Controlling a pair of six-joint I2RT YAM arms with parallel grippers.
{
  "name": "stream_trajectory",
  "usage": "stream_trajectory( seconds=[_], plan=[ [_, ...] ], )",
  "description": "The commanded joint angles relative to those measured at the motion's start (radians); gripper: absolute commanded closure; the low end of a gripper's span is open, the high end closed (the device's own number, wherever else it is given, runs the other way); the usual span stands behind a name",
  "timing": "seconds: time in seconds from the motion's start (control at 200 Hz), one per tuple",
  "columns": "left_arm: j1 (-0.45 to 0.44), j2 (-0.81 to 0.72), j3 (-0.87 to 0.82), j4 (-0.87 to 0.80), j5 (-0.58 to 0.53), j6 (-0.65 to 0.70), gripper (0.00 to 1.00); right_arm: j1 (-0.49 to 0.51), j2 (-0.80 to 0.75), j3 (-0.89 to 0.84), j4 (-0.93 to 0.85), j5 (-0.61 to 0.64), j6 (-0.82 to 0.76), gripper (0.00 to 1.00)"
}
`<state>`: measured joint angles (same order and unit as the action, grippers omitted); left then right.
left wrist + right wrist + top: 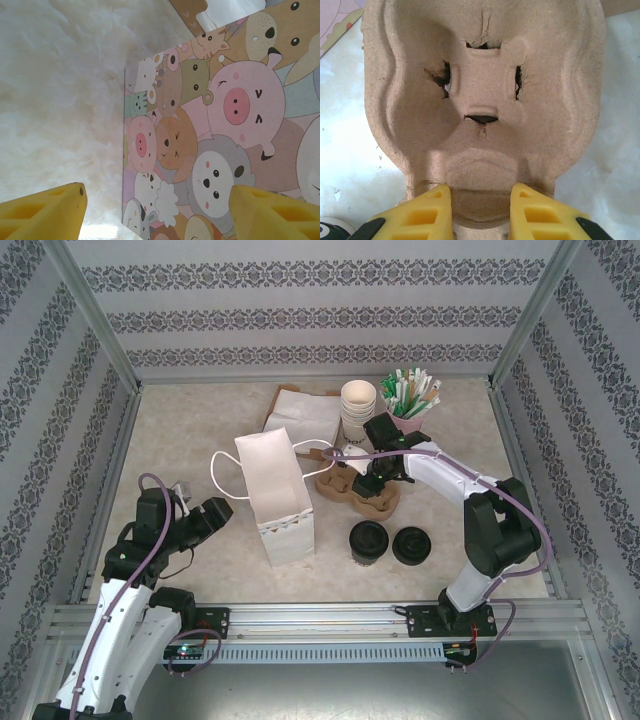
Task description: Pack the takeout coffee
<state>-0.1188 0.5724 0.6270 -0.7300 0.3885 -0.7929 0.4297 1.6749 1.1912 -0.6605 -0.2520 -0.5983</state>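
Note:
The takeout coffee (368,542), a dark cup under a black dome lid, stands on the table to the right of the white paper bag (280,495). My right gripper (378,480) is down on the brown pulp cup carrier (350,492). In the right wrist view the yellow fingers (427,215) sit close on either side of the carrier's (480,100) middle ridge, which fills the gap between them. My left gripper (215,512) is open beside the bag's left face, whose cartoon animal print (215,125) lies ahead of its wide-apart fingers (45,210).
A squat black lid pile (412,545) sits to the right of the coffee. A stack of cream cups (358,405), a pink holder of stirrers (410,400) and napkins on brown card (300,412) line the back. The bag's white handle (225,475) loops out to the left.

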Motion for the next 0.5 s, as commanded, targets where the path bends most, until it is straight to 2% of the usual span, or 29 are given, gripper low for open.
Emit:
stream_trajectory(
  seconds=[0.0,0.29,0.495],
  plan=[
    [-0.013,-0.002,0.021,-0.014,-0.004,0.006,0.24,0.007,-0.054,0.002,-0.018,0.0,0.016,0.75],
    [-0.013,-0.005,0.011,-0.004,-0.001,-0.007,0.24,0.004,-0.148,-0.002,-0.028,-0.047,0.048,0.73],
    [-0.013,-0.008,0.007,-0.003,0.0,-0.011,0.24,0.001,-0.126,-0.021,-0.027,-0.021,0.047,0.69]
  ],
)
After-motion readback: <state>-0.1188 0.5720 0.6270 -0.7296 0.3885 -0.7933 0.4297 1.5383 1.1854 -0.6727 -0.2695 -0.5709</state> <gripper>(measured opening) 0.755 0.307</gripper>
